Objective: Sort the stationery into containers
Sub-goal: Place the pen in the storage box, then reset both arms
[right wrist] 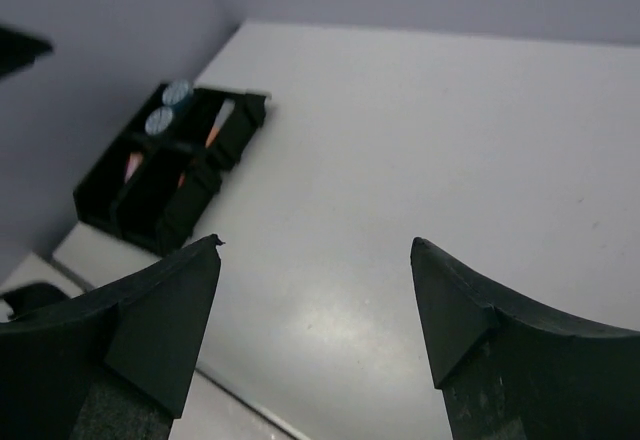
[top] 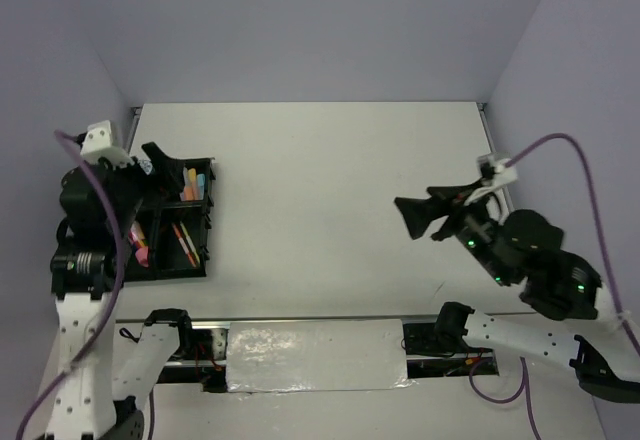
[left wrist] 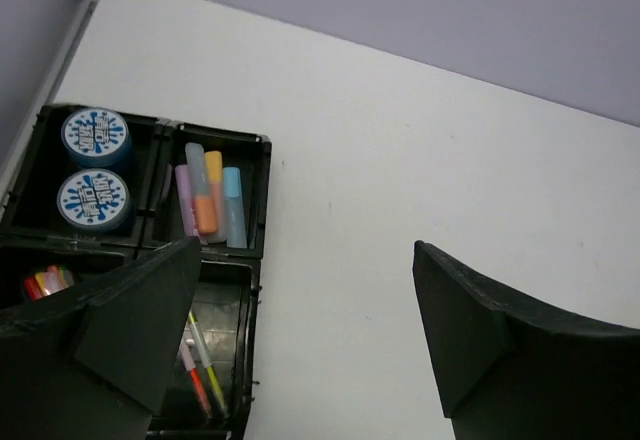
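Observation:
The black organiser tray [top: 207,222] stands at the table's left edge. In the left wrist view the tray [left wrist: 262,210] holds two blue-white rolls [left wrist: 96,136] in the far-left compartment. Lilac, orange and light-blue sticks [left wrist: 205,195] lie beside them. A pink-orange highlighter [left wrist: 46,281] and thin orange and yellow pens [left wrist: 203,362] lie in the near compartments. My left gripper [left wrist: 308,250] is open and empty, raised over the tray's right edge [top: 158,175]. My right gripper [top: 415,218] is open and empty above the bare table, far right of the tray [right wrist: 165,165].
Lilac walls close in the table on the left, back and right. A silvery taped strip [top: 315,357] runs along the near edge between the arm bases. The white tabletop [top: 330,190] stretches between tray and right arm.

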Controlling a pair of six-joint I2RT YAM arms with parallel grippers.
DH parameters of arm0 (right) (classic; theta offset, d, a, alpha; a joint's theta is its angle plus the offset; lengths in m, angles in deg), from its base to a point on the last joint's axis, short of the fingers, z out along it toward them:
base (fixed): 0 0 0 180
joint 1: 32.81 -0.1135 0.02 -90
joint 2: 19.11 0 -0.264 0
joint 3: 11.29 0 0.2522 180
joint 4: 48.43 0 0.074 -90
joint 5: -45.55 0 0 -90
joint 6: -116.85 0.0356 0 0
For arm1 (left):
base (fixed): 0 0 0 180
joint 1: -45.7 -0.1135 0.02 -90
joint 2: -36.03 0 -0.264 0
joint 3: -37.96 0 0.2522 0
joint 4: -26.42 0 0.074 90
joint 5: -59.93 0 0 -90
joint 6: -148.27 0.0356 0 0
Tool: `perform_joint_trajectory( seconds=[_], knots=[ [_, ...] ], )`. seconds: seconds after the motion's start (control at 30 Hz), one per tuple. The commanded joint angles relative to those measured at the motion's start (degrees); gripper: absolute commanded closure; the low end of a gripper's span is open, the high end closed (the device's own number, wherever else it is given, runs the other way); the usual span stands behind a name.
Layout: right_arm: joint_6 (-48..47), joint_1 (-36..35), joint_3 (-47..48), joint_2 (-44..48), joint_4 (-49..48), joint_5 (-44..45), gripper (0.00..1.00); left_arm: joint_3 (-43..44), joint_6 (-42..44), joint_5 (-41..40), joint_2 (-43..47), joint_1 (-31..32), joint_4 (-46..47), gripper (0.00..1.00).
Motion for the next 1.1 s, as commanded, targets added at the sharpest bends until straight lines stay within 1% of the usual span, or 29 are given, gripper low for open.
perform_joint_trajectory(
  seconds=[0.0,0.07,0.13,0.17,0.27,0.3,0.33,0.43,0.5,0.53,0.57,0.67,0.7,0.73,0.8,1.07],
  knots=[
    [-2.59,-0.18,8.38,1.05,10.89,12.39,0.16,1.39,3.63,0.04,7.25,1.16,-7.64,0.01],
    [-2.24,-0.26,10.95,1.05,13.81,14.94,0.15,2.71,3.28,0.66,10.52,1.16,-10.03,0.01],
    [-1.97,-0.18,13.07,2.36,16.46,16.17,0.15,3.06,3.01,1.45,15.7,1.16,-13.02,0.01],
    [-2.58,-0.18,13.68,3.07,17.16,16.62,0.15,2.72,3.01,1.45,19.72,1.16,-13.73,0.01],
    [-4.16,-0.18,14.21,6.93,17.43,14.87,0.15,-2.11,3.19,1.02,26.59,1.16,-14.79,0.01],
    [-4.17,-0.18,14.39,7.98,17.52,13.56,0.14,-3.51,2.93,-0.12,31.05,1.16,-15.05,0.01],
    [-4.26,-0.09,14.48,9.91,17.6,13.11,0.13,-4.14,2.75,-0.74,32.58,1.33,-17.84,0.01],
    [-2.86,-0.09,14.65,12.29,20.5,13.37,0.11,-4.58,-1.02,-5.48,32.42,2.21,-23.21,0.01],
    [-1.63,-0.09,14.22,12.91,23.75,14.24,0.11,-5.02,-1.47,-4.1,32.59,2.21,-23.41,0.01],
    [-0.93,-0.09,13.87,13.53,24.71,15.2,0.11,-5.63,-0.86,-0.61,32.77,2.39,-22.88,0.01],
    [0.47,-0.17,13.69,13.79,25.86,15.56,0.11,-5.9,-0.16,0.39,33.03,2.39,-21.48,0.01],
    [3.11,-0.09,13.34,14.5,29.98,15.92,0.09,-5.73,2.57,-1.27,33.82,2.39,-20.59,0.01],
    [3.65,-0.09,13.6,14.85,30.61,16.18,0.07,-5.12,3.18,-2.75,34.0,3.0,-20.5,0.01],
    [4.35,-0.09,13.86,14.94,31.14,16.62,0.07,-4.85,3.1,-5.12,34.09,3.0,-20.68,0.01],
    [4.53,-0.09,14.3,15.11,31.93,16.97,0.06,-4.32,3.1,-6.63,34.79,3.0,-20.68,0.01],
    [4.53,-0.17,13.43,13.89,31.41,18.64,0.05,-5.72,3.02,-6.28,35.67,3.0,-20.24,0.01]
  ],
)
